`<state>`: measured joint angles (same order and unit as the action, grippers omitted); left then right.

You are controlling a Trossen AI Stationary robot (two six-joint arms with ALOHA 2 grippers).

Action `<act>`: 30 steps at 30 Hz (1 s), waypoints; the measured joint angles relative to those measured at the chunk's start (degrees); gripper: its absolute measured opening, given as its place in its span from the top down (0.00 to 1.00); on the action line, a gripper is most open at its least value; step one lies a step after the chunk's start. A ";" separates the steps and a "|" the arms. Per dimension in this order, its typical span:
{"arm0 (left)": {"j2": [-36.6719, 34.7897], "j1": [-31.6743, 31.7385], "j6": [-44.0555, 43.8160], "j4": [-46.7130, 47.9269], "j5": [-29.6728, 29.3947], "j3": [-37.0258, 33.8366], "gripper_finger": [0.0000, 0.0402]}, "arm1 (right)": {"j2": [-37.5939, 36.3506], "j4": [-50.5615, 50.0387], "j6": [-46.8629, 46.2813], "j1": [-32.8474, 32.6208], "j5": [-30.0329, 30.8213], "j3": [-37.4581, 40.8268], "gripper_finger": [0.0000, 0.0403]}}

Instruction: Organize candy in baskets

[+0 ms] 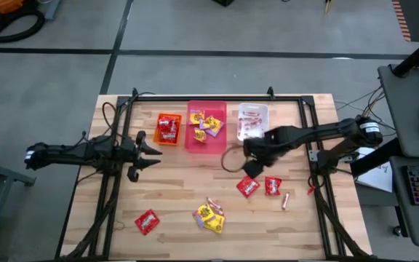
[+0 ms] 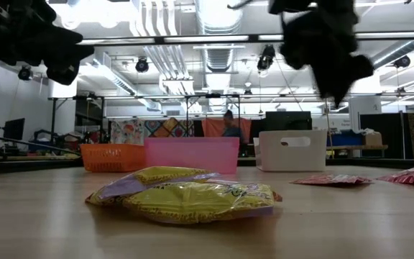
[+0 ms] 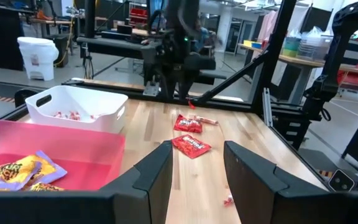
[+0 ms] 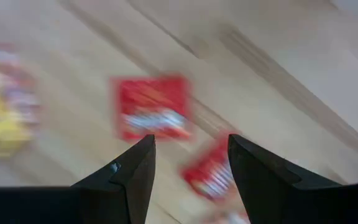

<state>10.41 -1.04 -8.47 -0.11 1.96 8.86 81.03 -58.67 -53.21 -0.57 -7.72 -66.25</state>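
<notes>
**Loose packets, an empty hand overhead: where the sort could slip**

The counter [image 1: 195, 211] carries three baskets in a row at its far side: the pink basket [image 1: 206, 129] in the middle with yellow packets inside, the white basket [image 1: 253, 121] holding small red-and-white sticks, and the orange basket [image 1: 169, 129] holding red packets. Candy not yet sorted lies on the near half: a yellow heap [image 1: 209, 217], two red packets [image 1: 247, 186] close together, a lone red packet [image 1: 146, 221] and a small stick [image 1: 284, 201].

The right hand [image 4: 188, 155] hangs above the two red packets, fingers spread and empty. They lie nearly touching, so a descent centred between them would likely catch both, or push one aside. Flat foil on smooth wood may also slide out from closing fingers.

The left hand [image 3: 197, 162] waits, spread and empty, beside the orange basket. Swinging inward, it could probably nudge that light bin.

The stick is the smallest risk: thin, easily missed or rolled away.
</notes>
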 joint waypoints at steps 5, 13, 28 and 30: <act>0.07 0.00 0.11 0.09 0.00 0.00 0.68 | 0.02 -12.73 -9.77 -4.98 1.67 1.60 0.52; 0.07 0.00 0.07 0.09 -0.05 0.00 0.68 | -0.17 -11.90 -15.93 -9.04 -2.83 7.34 0.45; 0.40 0.00 0.92 0.22 -0.09 0.00 0.68 | -0.68 -2.66 -33.32 -21.08 -14.77 15.24 0.45; 0.38 0.00 1.48 0.20 -0.09 0.00 0.68 | -1.18 0.56 -37.18 -22.70 -14.52 16.32 0.46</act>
<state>10.79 -1.04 -6.99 0.10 1.87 8.86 79.86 -58.12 -90.39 -23.28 -22.24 -49.93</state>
